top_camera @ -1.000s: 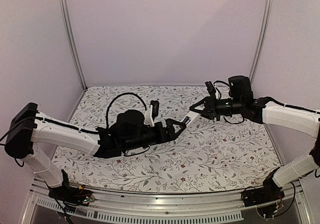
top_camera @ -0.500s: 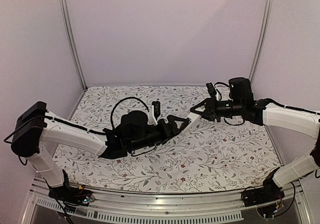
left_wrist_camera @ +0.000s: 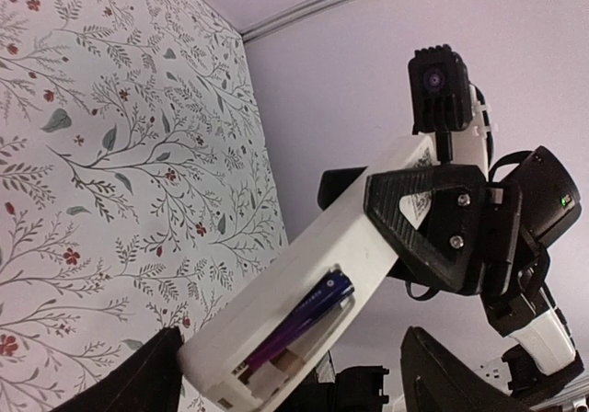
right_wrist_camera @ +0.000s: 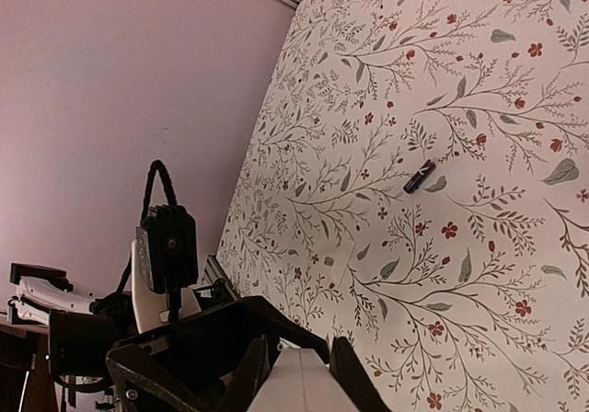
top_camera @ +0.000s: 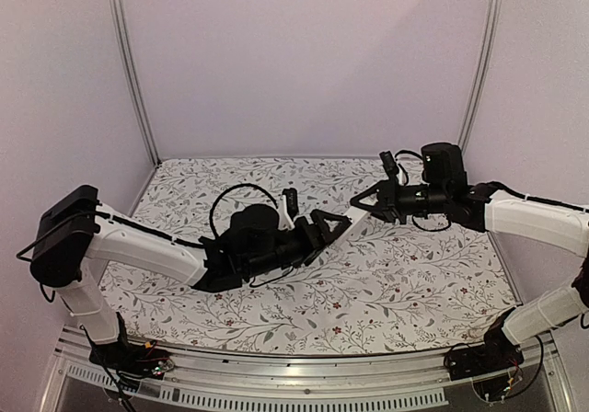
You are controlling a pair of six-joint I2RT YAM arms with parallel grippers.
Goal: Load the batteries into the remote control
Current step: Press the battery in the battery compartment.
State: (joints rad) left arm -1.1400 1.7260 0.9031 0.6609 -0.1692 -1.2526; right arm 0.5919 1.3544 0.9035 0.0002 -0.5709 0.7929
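1. Two batteries: the seated battery [left_wrist_camera: 308, 318] lies lengthwise in the remote control [left_wrist_camera: 359, 233]; the loose battery [right_wrist_camera: 419, 177] rests on the table [right_wrist_camera: 497, 274], well away.
2. One remote, held aloft: the right gripper [top_camera: 363, 200] clamps its far end, and its long axis points into the left gripper [top_camera: 336, 221].
3. Left jaws stand wide, straddling the battery-bay end; that arm is nearer.

A: How many batteries?
B: Two: one seated battery [left_wrist_camera: 299, 318], one loose battery [right_wrist_camera: 419, 177].
A: Remotes?
B: One remote control [left_wrist_camera: 322, 265].
A: Arms?
B: Two, the left arm [top_camera: 138, 246] and the right arm [top_camera: 534, 214], one tool each: left tool [top_camera: 337, 221], right tool [top_camera: 359, 200]. One tabletop [top_camera: 414, 283].
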